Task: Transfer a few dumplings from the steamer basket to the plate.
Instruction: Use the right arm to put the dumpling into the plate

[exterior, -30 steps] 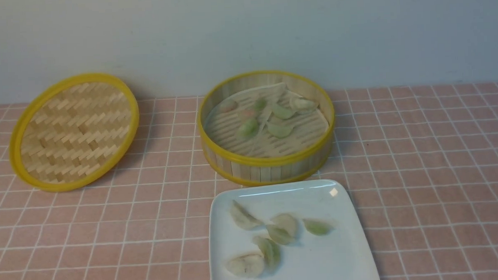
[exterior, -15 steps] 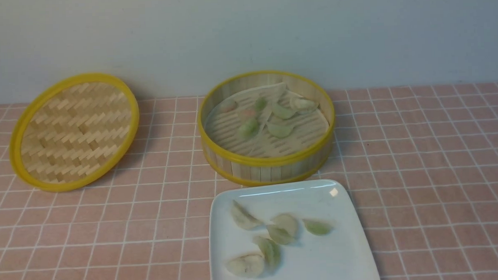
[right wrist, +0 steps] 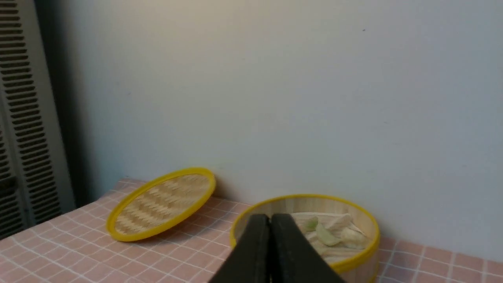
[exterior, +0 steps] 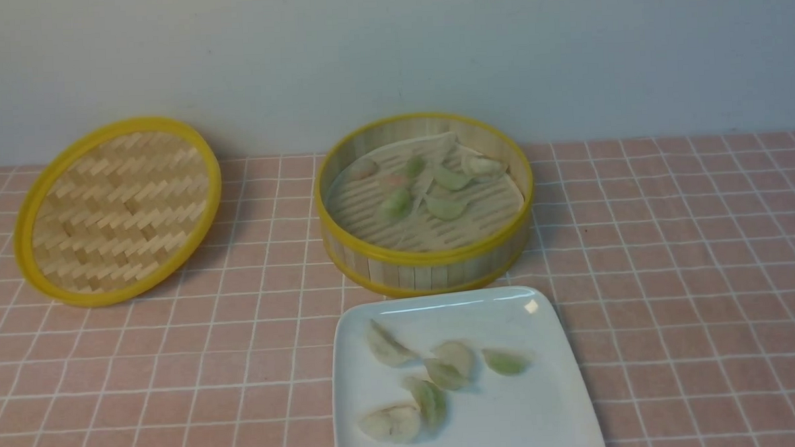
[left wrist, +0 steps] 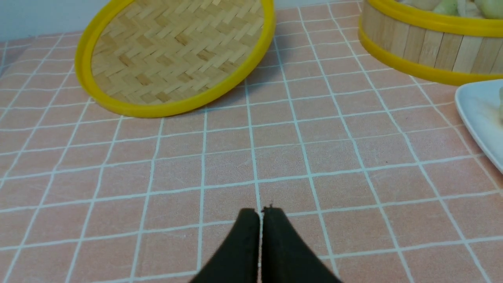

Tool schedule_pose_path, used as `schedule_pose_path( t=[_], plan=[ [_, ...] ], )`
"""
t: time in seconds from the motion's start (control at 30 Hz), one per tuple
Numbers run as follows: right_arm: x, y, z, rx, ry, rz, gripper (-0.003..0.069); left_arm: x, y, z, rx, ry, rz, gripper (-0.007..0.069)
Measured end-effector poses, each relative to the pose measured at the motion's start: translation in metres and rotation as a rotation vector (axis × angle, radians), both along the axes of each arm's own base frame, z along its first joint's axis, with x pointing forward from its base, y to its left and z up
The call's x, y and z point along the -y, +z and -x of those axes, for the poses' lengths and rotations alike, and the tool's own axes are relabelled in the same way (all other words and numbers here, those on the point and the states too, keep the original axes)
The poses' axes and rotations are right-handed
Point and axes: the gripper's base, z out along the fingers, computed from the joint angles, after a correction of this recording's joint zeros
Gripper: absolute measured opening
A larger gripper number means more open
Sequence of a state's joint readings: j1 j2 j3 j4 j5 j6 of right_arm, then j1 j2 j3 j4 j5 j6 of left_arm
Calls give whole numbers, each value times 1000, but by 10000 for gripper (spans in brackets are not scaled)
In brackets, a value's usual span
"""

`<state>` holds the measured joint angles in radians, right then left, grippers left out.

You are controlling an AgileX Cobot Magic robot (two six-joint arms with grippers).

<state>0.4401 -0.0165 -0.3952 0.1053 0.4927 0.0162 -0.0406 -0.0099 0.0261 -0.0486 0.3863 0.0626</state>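
Looks pretty much done to me: the steamer basket point(exterior: 425, 206) sits near the wall with several dumplings point(exterior: 444, 207) left inside, and the plate point(exterior: 550, 416) just in front already holds six. Both the left gripper point(left wrist: 260, 214) and right gripper point(right wrist: 270, 218) have fingers pressed together, holding nothing.

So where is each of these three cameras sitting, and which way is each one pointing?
Front view: between the arms, looking forward over the glossy white square plate toward the wall; no arm shows.
Left wrist view: low over the pink checked tablecloth, facing the flat woven yellow-rimmed lid; shut left end effector shows.
Right wrist view: higher, facing the wall; shut right end effector shows.
All three share the round bamboo steamer basket and lid.
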Motion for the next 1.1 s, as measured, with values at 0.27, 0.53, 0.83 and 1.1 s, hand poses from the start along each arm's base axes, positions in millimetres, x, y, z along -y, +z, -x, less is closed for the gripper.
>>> schedule_pose_path(
  t=[0.27,0.53,0.83,1.1],
  plan=[
    [5,-75,-30,-196,-392,98,-15,0,0,0,0,0,0,-6],
    [11,-125,-40,-306,-488,125,-15,0,0,0,0,0,0,-6],
    [11,-125,-40,-306,-488,125,-15,0,0,0,1,0,-1,-6],
    [11,-125,-40,-306,-488,125,-15,0,0,0,1,0,-1,-6]
  ],
)
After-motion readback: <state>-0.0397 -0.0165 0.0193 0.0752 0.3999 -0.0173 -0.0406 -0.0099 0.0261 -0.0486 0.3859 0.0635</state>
